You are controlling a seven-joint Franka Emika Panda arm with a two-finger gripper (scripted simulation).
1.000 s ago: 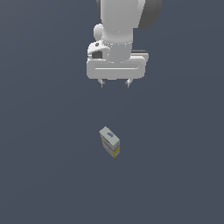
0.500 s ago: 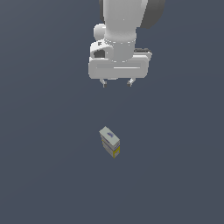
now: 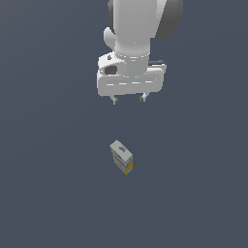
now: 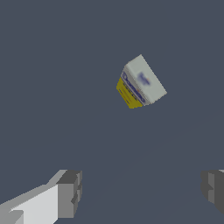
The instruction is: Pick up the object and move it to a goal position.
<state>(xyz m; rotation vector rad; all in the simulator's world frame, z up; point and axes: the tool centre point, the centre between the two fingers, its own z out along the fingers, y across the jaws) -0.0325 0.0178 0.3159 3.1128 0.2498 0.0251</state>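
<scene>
Your claw (image 3: 129, 100) dropped slightly toward small grey-white rectangular carton with yellow end (image 3: 121, 157); fingers spread wide, empty, well apart from carton on table (image 3: 48, 193).

Open floor (image 3: 53, 160) surrounds the lone box (image 3: 121, 157).

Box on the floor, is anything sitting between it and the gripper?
No. Only bare floor shows between the open gripper and the box; the wrist view shows nothing near the box either.
</scene>
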